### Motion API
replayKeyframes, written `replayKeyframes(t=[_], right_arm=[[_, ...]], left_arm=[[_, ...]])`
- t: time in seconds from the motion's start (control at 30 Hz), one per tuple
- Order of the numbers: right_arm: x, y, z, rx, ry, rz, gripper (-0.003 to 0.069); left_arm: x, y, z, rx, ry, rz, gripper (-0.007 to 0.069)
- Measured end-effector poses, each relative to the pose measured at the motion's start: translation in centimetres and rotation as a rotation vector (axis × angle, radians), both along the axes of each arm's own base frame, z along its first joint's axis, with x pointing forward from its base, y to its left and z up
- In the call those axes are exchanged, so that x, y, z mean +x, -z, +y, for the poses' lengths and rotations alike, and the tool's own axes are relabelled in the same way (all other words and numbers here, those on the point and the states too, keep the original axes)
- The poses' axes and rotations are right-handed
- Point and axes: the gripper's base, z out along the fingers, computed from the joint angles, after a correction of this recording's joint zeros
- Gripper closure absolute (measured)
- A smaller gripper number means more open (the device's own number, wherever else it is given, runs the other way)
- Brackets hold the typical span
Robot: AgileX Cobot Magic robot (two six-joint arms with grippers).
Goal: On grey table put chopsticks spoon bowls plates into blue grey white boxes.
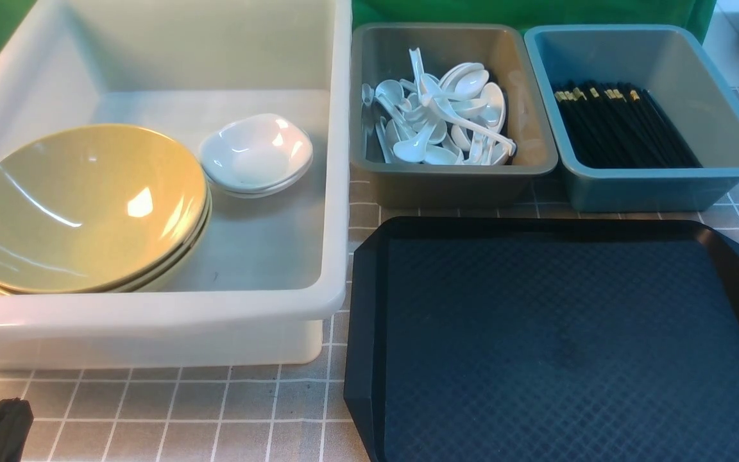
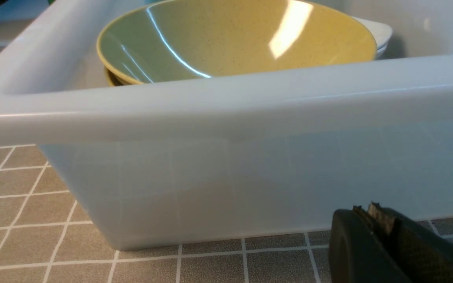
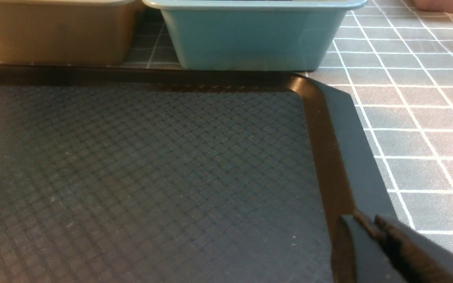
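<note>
We see the black, gold-banded chopsticks (image 1: 623, 125) lying bundled in the teal box (image 1: 722, 183), long axis front to back, bands at the far end. Our left gripper (image 2: 368, 214) is closed, empty; the right gripper (image 3: 372, 224) nearly closed, empty.

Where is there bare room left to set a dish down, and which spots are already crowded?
The black tray is bare across its whole floor. In the white box, the front right corner and the strip right of the bowls and plates are free. The grey box is crowded with spoons; chopsticks fill the blue box middle.
</note>
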Motion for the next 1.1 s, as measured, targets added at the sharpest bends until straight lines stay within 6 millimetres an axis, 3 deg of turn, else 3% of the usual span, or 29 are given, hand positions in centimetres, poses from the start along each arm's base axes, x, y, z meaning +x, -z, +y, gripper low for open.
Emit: replayKeyframes(t=[1.1], right_arm=[[0.0,0.0,0.0,-0.001,0.0,0.0,0.0572]], left_arm=[[0.0,0.0,0.0,-0.004,-0.001,0.0,0.0632]])
